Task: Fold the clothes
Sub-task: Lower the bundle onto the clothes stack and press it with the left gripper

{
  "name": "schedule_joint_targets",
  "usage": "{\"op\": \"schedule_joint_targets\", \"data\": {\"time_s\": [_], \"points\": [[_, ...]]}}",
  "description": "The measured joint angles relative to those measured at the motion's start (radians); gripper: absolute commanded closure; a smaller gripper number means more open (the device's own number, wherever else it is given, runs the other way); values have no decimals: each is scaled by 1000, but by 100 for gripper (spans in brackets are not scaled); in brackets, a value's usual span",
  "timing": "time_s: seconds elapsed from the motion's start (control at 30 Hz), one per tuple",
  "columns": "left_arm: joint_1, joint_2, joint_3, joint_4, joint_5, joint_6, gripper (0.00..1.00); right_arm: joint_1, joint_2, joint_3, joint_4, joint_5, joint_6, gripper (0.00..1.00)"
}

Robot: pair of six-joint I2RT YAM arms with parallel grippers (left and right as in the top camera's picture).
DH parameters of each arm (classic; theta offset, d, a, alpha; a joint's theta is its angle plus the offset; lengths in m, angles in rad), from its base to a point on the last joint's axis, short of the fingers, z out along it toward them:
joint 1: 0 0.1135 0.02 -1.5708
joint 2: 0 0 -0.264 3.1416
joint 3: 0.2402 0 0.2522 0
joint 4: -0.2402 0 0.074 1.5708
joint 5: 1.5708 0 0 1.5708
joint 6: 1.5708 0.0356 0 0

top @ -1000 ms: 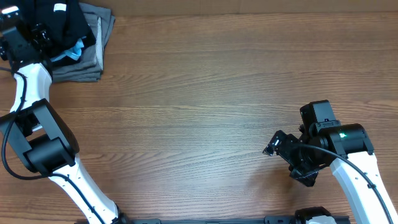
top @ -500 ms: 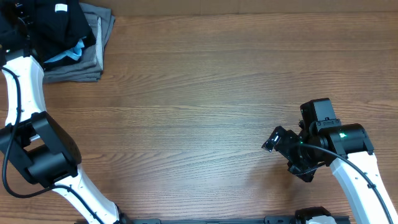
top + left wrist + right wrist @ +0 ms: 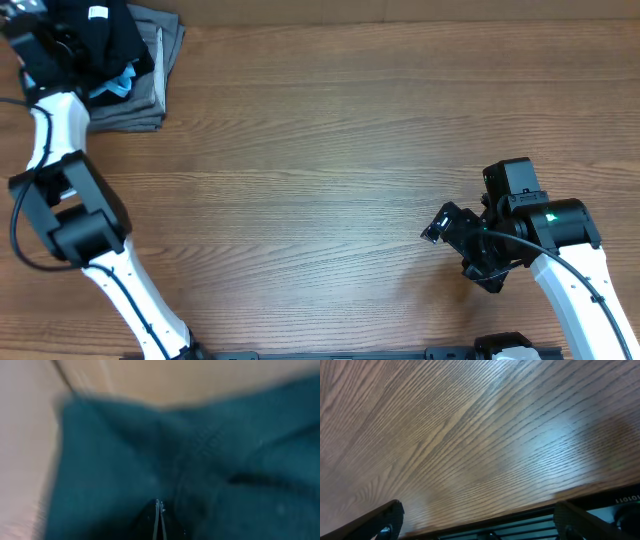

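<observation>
The clothes, a black T-shirt (image 3: pixel 105 35) with a small white neck tag (image 3: pixel 97 13), lie bunched on top of a pile at the table's far left corner. My left gripper (image 3: pixel 45 40) is at the pile's left side. In the left wrist view its fingertips (image 3: pixel 159 510) are pressed together on dark fabric (image 3: pixel 125 460), whose creases run in toward them. The view is blurred. My right gripper (image 3: pixel 440 225) hovers over bare wood at the near right. Its fingers (image 3: pixel 385 520) stand far apart with nothing between them.
Under the black shirt lie a grey garment (image 3: pixel 150 95) and a light blue shirt (image 3: pixel 120 82) that peeks out. The wooden table (image 3: pixel 330 150) stretches between the two arms. Its near edge and a dark frame (image 3: pixel 520 520) show in the right wrist view.
My left gripper has closed on the black fabric and its arm has shifted over the pile. The right arm has barely moved.
</observation>
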Motion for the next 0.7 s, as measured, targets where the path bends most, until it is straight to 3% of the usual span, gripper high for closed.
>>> {"op": "schedule_joint_targets", "data": {"time_s": [0.23,0.7], "points": [[-29,56,54,-15,28,-24,94,0,0,0,-2,-9,17,0],[-58,22,204,-252,51,-21,83,0,0,0,-1,-16,21,0]]}}
